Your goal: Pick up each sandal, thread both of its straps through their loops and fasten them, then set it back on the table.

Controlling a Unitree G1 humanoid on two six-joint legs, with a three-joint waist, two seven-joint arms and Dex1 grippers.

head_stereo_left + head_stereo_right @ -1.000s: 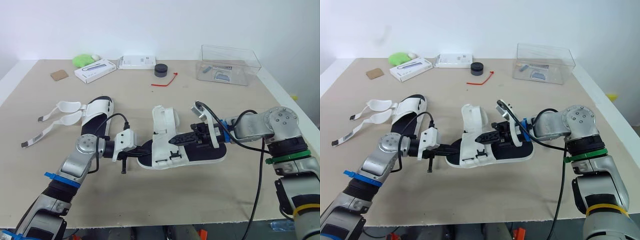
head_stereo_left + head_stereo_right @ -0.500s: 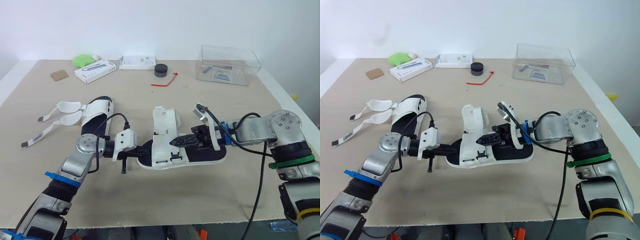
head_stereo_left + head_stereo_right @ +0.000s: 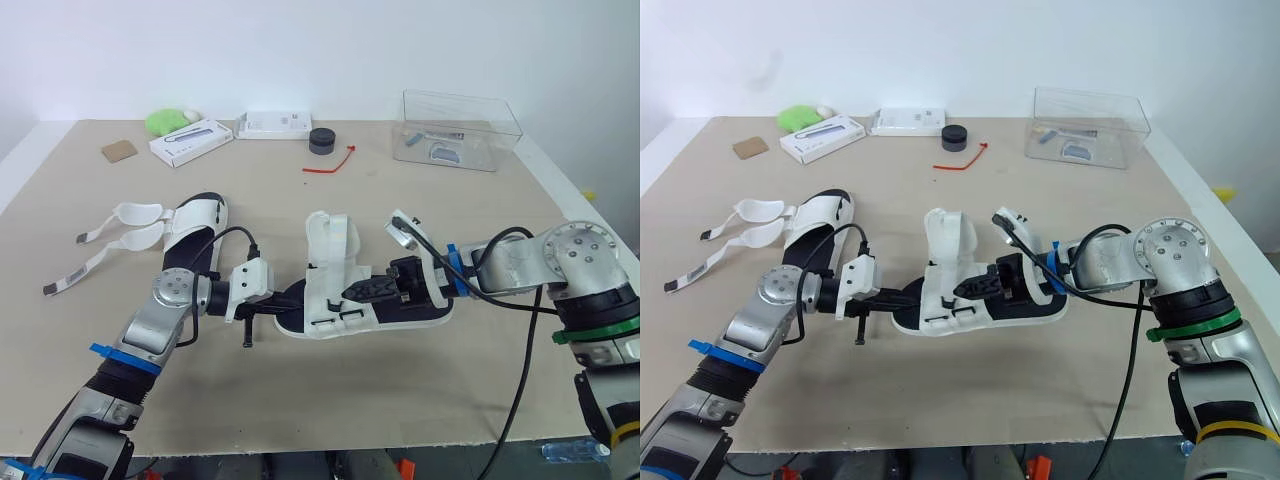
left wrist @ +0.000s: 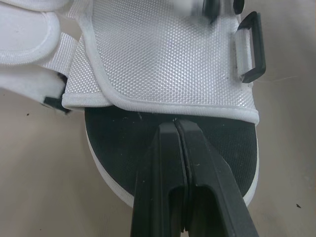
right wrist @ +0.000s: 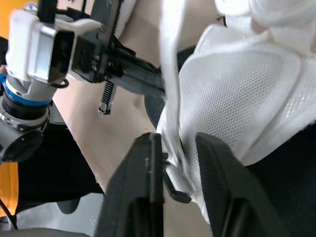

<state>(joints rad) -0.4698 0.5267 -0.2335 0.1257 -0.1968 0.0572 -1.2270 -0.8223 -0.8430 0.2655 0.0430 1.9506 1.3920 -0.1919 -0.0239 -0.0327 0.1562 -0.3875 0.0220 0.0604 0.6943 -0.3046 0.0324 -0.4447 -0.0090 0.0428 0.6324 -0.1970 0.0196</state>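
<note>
A white sandal with a black insole [image 3: 415,310] lies mid-table, its white front flap [image 3: 325,245] standing up. My left gripper [image 3: 293,300] is shut, its tips [image 4: 176,129] resting on the insole at the toe end, right under the flap's edge. My right gripper [image 3: 352,291] reaches across the sandal from the heel side. A white strap [image 5: 170,118] runs between its fingers [image 5: 148,197], and it is opening around that strap beside a black loop. A second sandal [image 3: 195,225] lies to the left with its straps [image 3: 110,235] spread loose on the table.
Along the far edge stand a clear plastic box [image 3: 458,130], two white boxes [image 3: 190,140] [image 3: 275,123], a black round cap [image 3: 321,140], a red tie [image 3: 330,165], a green object [image 3: 165,121] and a brown card [image 3: 118,150].
My right arm has shifted slightly, and its gripper has begun to open. The left gripper and both sandals have stayed put.
</note>
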